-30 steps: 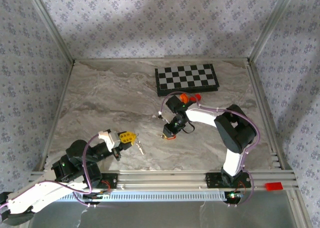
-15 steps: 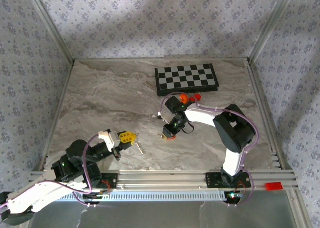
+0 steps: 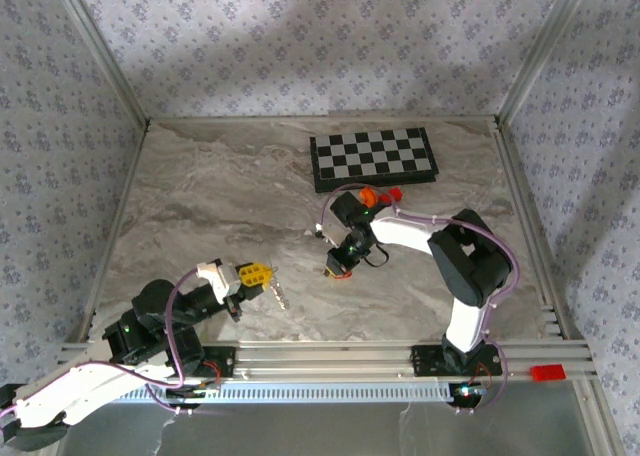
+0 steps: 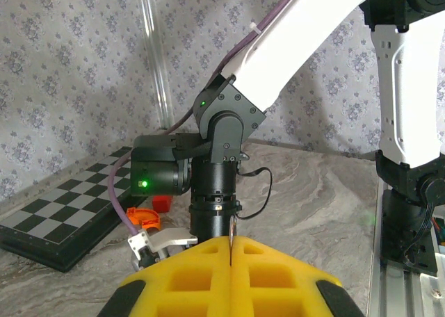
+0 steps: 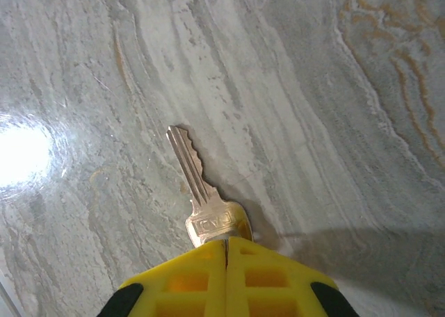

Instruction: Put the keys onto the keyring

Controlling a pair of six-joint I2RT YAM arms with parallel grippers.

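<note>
Now | R claw (image 5: 226, 242) clamps key (image 5: 197, 185) head | L claw (image 4: 230, 242) clenched, pads together

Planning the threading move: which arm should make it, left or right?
Right, probably. The right hand is shut on the key by the head, blade free over the table. The left hand is shut too, a small silvery piece beside its tip; it could just hold steady.

R claw (image 3: 334, 268) w/ key (image 5: 199, 186) no nearer the chessboard (image 3: 373, 158) than 1 s ago
</note>
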